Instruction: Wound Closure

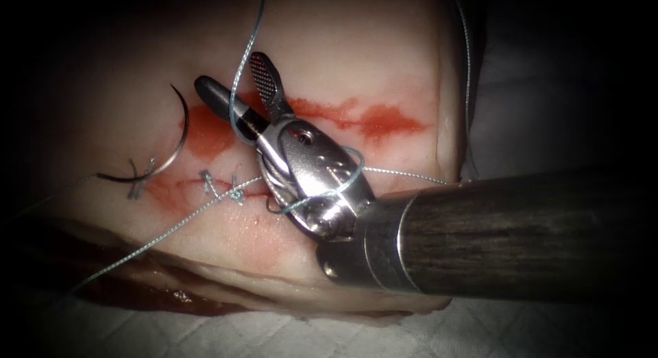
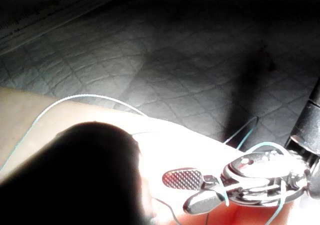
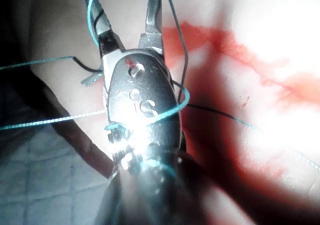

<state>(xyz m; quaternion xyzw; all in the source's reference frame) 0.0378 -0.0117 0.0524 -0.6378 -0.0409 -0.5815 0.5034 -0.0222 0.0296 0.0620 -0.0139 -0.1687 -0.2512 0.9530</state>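
Needle (image 1: 177,135), dark and thinly curved, lay free on the tissue (image 1: 343,56) left of the right tool (image 1: 236,90), touching the leftmost stitch knot (image 1: 140,180). The right tool's jaws stood apart over the red fluid (image 1: 380,119), holding nothing, with teal thread (image 1: 247,56) running between them and looped round its wrist. The letters "IS" showed on the right tool's wrist.

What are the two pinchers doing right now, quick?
Right tool: jaws open, holding nothing; thread runs between them and loops around the tool.
Left tool: cannot be told.
Needle: lies free on the tissue, left.
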